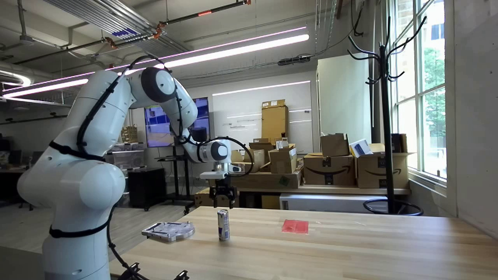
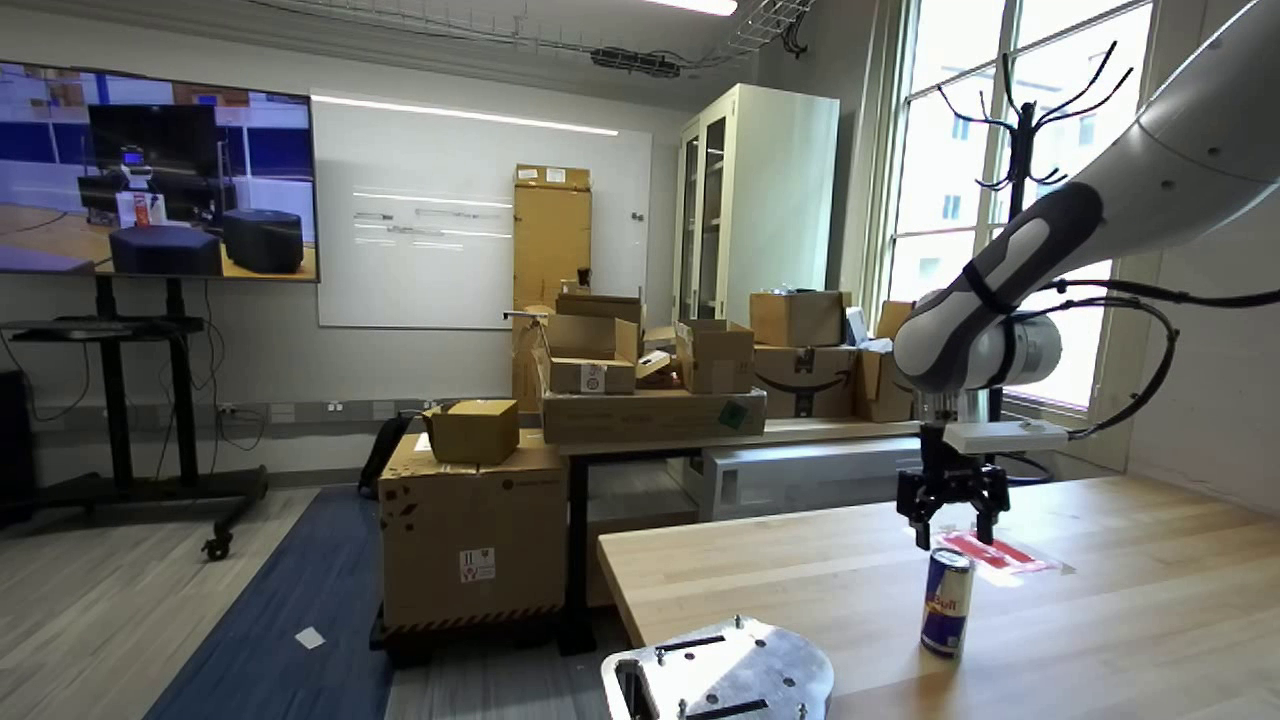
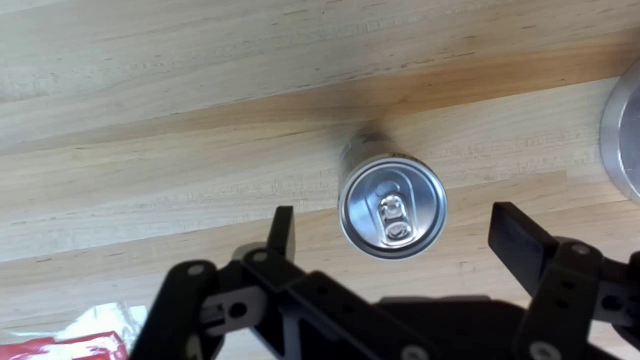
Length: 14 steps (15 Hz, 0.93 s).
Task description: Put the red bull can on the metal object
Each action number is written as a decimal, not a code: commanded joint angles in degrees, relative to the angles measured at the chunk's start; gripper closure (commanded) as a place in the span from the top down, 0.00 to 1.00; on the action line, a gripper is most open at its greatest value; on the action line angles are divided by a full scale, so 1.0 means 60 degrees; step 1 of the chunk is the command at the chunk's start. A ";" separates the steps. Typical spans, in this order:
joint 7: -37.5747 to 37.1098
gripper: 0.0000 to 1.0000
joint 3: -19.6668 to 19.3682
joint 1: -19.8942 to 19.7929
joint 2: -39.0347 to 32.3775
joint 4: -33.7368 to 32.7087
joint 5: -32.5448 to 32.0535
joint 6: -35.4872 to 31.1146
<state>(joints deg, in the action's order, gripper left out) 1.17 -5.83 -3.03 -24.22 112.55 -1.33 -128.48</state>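
Can lettered "Bull" stands upright, inward from metal plate at edge of tabletop; my gripper above can, spread wide.

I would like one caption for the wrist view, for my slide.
Open end effector above the upright Red Bull can, metal object partly visible at right.

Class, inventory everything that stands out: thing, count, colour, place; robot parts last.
Table: one, pale wood, foreground
Can: one, silver and blue, upright on the table
Metal plate: one, silver, on the table
Packet: one, red, on the table
Boxes: many, mostly brown, beyond the table
Window: one, pale-framed, beyond the table
Cabinet: one, pale, near the window
Coat stand: one, black, near the window
Whiteboard: one, white, behind the boxes
Screen: one, bluish, beside the whiteboard
Arm: one, white, over the table
End effector: one, black, open above the can
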 commanded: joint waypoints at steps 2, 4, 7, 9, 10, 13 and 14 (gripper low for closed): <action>0.0039 1.00 0.0095 -0.0226 -0.0712 -0.0806 0.0002 0.0204; 0.0079 1.00 0.0110 -0.0264 -0.0837 -0.0893 0.0012 0.0185; 0.0111 1.00 0.0135 -0.0285 -0.0922 -0.0952 0.0027 0.0180; 0.0130 1.00 0.0161 -0.0282 -0.0864 -0.0841 0.0054 0.0140; 0.0136 1.00 0.0168 -0.0274 -0.0812 -0.0760 0.0053 0.0119; 0.0137 1.00 0.0191 -0.0258 -0.0742 -0.0627 0.0055 0.0072; 0.0154 1.00 0.0209 -0.0256 -0.0735 -0.0591 0.0062 0.0066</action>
<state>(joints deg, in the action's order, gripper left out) 1.17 -5.67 -3.71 -29.19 108.59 -1.29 -128.46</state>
